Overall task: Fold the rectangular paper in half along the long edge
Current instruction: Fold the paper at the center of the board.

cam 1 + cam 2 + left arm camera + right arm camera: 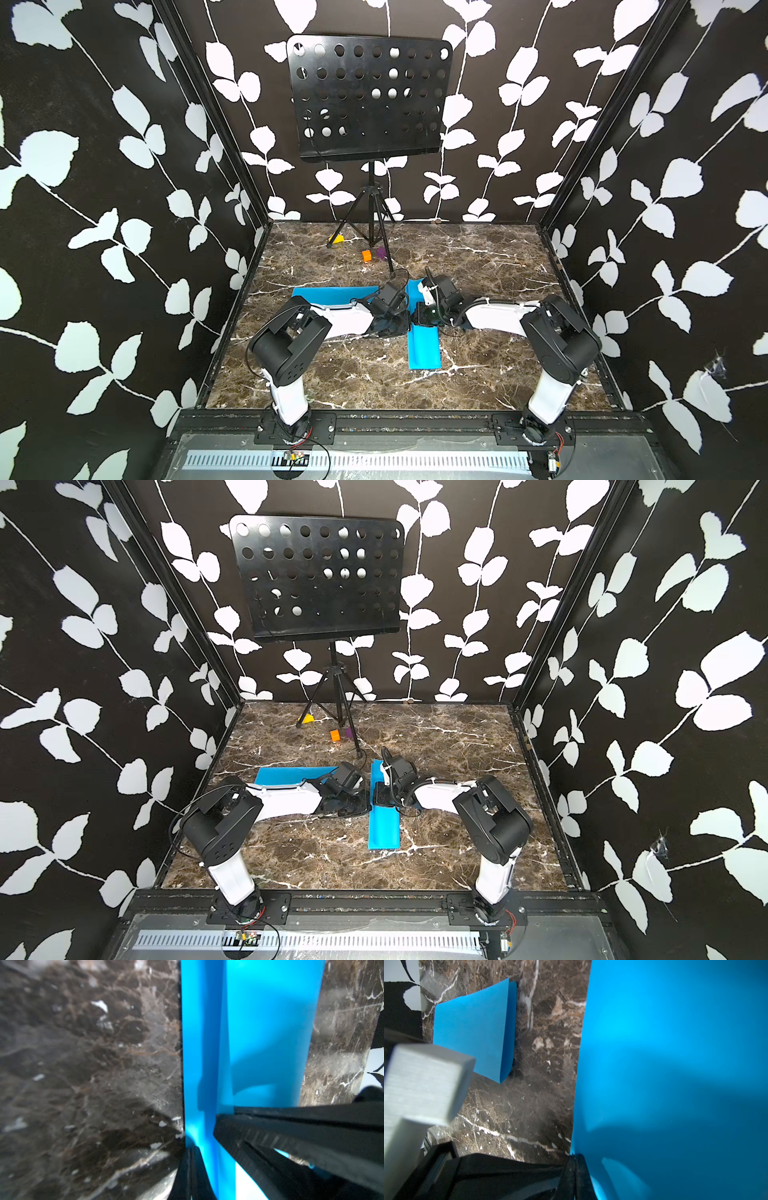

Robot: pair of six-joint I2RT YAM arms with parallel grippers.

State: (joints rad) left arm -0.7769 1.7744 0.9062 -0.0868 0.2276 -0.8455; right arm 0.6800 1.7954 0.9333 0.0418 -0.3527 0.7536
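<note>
A blue rectangular paper [424,349] [384,829] lies as a narrow strip running front to back at the middle of the marble table. Both arms meet over its middle. My left gripper [403,326] [190,1159] is shut, its tips pinching the paper's [259,1022] long edge. My right gripper [417,318] [574,1165] is also shut on an edge of the paper [675,1043], which curves up close to its camera. The right gripper's fingers [270,1132] reach across the strip in the left wrist view. The arms hide the strip's middle in both top views.
A second blue paper [332,293] [473,1032], folded, lies flat behind the left arm. A black music stand [365,99] stands on a tripod at the back. By its legs sit a yellow block [336,239], an orange block [366,255] and a purple block [381,251].
</note>
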